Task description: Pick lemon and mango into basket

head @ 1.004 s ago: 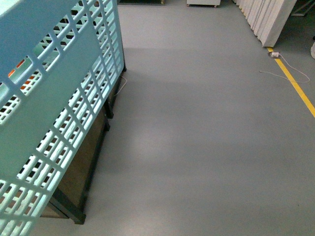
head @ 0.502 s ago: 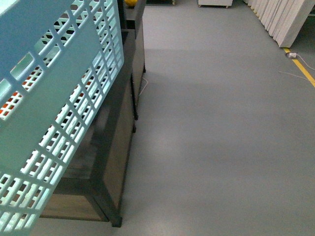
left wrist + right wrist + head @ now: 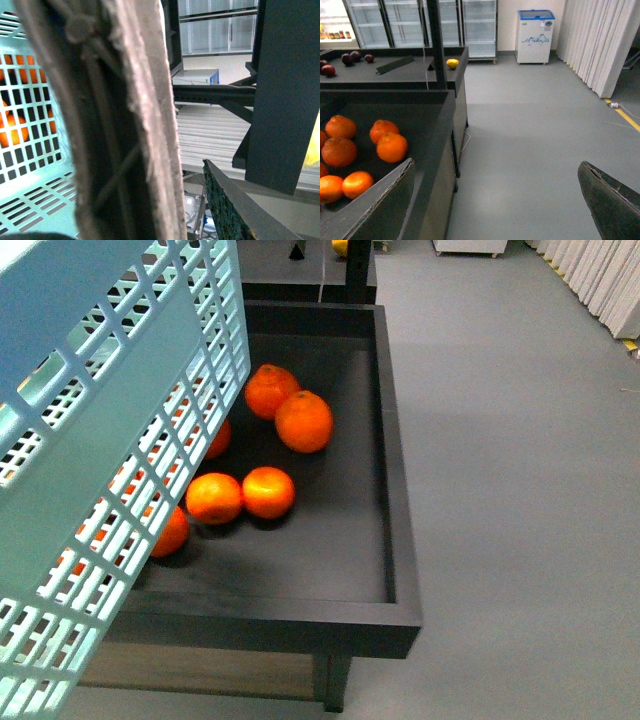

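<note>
The mint-green slotted basket (image 3: 90,440) hangs tilted across the left of the front view. In the left wrist view its brown handle (image 3: 125,125) fills the middle, with my left gripper (image 3: 187,205) shut on it and one finger (image 3: 227,205) showing beside it. A small roundish yellow lemon (image 3: 452,63) lies on the far dark tray in the right wrist view. My right gripper (image 3: 497,165) is open and empty above the floor beside the orange tray, far from the lemon. The mango is out of view.
Several oranges (image 3: 303,421) lie in a black rimmed tray (image 3: 385,440) under and beside the basket. A dark post (image 3: 436,45) stands between the trays. Dark red fruits (image 3: 347,57) sit further back. Grey floor (image 3: 520,490) spreads to the right, with a white freezer (image 3: 533,30) beyond.
The front view has swung left: bare floor gave way to the black tray of oranges. The basket keeps its place in the picture.
</note>
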Available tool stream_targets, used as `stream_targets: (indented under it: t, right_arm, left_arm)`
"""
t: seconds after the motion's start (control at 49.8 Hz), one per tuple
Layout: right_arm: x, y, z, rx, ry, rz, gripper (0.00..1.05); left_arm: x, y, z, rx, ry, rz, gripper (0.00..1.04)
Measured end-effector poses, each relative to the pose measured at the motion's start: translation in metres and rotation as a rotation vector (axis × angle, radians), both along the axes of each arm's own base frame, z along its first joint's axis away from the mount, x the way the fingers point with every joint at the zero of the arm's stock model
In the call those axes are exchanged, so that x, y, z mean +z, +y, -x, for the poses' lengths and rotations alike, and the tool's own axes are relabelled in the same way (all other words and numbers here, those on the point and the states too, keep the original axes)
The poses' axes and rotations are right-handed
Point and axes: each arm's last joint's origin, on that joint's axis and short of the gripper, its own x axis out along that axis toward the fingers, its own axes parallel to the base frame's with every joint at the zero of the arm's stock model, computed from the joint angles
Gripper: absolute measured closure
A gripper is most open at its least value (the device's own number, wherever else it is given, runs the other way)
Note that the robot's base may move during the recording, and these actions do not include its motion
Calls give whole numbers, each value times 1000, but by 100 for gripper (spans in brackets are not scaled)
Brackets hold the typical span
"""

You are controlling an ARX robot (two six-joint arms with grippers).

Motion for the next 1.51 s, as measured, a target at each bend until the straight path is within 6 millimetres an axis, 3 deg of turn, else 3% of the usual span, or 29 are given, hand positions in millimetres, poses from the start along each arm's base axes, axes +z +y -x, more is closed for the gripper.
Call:
stream_targets:
  t: [1.505]
  right_arm:
    - [0,0,0,-2,0,0,9]
  left_arm:
    - [0,0,0,0,0,0,77]
